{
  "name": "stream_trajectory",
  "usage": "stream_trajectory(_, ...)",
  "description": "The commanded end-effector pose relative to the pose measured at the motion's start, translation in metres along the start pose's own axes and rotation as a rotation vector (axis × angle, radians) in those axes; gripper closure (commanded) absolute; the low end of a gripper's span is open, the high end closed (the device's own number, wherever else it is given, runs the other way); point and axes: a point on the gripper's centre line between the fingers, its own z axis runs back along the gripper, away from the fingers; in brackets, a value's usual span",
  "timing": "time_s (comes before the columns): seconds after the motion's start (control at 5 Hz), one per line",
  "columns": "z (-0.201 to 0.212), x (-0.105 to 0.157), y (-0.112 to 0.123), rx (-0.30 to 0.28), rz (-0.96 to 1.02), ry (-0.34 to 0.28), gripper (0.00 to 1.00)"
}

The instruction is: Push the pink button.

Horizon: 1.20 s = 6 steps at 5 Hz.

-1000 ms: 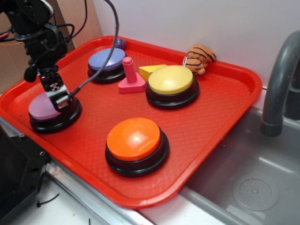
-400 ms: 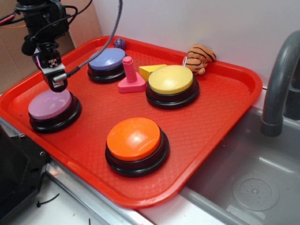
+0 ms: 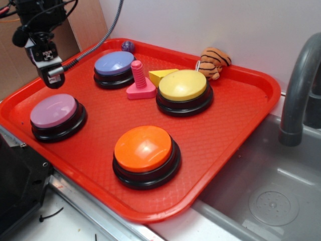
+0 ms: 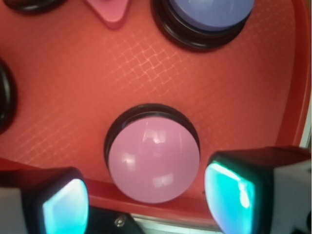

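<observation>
Arm is seen in the upper left of the exterior frame, wrist pointed down, cables trailing up and off the top edge. Gripper (image 3: 51, 80) is held in the air, nothing touched by its tip. In the wrist view, gripper (image 4: 146, 207) fingers are seen at the lower left and lower right corners, spread well apart, pads (image 4: 226, 197) glowing teal. Nothing is gripped between them.
</observation>
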Motion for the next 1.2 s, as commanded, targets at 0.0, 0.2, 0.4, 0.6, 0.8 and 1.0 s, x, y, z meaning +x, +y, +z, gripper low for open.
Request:
stream_trajectory(0.0, 0.028, 0.011, -0.002, 0.025, 0.003, -0.084, 0.0)
stream_trajectory(0.2, 0.034, 0.01, -0.002, 0.019, 0.005, -0.094, 0.0)
stream_trajectory(0.4, 0.042, 0.01, -0.002, 0.002, 0.009, -0.099, 0.0)
stream_trajectory(0.6, 0.052, 0.007, -0.002, -0.011, 0.01, -0.111, 0.0)
stream_trajectory(0.8, 0.064, 0.005, -0.001, -0.021, 0.02, -0.123, 0.0)
stream_trajectory(1.0, 0.078, 0.006, 0.003, -0.031, 0.027, -0.138, 0.0)
